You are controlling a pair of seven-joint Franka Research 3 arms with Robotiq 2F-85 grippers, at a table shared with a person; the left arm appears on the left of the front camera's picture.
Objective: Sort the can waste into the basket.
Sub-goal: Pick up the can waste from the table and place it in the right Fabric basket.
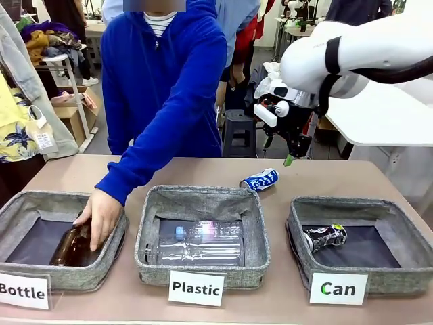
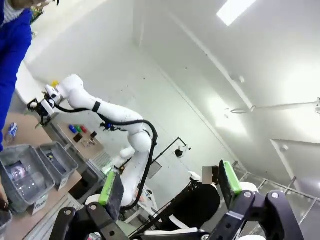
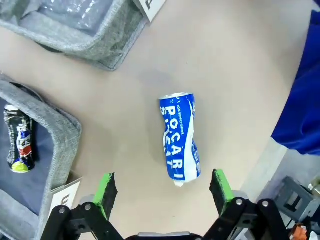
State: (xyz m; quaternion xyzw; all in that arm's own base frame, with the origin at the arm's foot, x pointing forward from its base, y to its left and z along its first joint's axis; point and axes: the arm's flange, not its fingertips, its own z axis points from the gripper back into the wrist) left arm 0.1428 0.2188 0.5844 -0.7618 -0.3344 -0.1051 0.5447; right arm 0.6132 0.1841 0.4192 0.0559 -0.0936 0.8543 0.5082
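Note:
A crushed blue and white can (image 1: 260, 180) lies on its side on the tan table behind the baskets. In the right wrist view this can (image 3: 180, 142) sits just above the gap between my fingers. My right gripper (image 1: 291, 152) (image 3: 163, 187) hangs open in the air over it, touching nothing. The grey basket (image 1: 298, 223) behind the "Can" sign holds a dark crushed can (image 1: 325, 237) (image 3: 19, 140); its rim (image 3: 62, 145) shows at the left of the right wrist view. My left gripper (image 2: 170, 185) is open and empty, pointing up toward the ceiling.
The middle basket (image 1: 152, 257), signed "Plastic", holds a clear plastic bottle (image 1: 196, 244). In the left basket (image 1: 13, 210), signed "Bottle", a person's hand (image 1: 100, 217) rests on a brown bottle (image 1: 71, 247). The person in a blue sleeve leans over the far left of the table.

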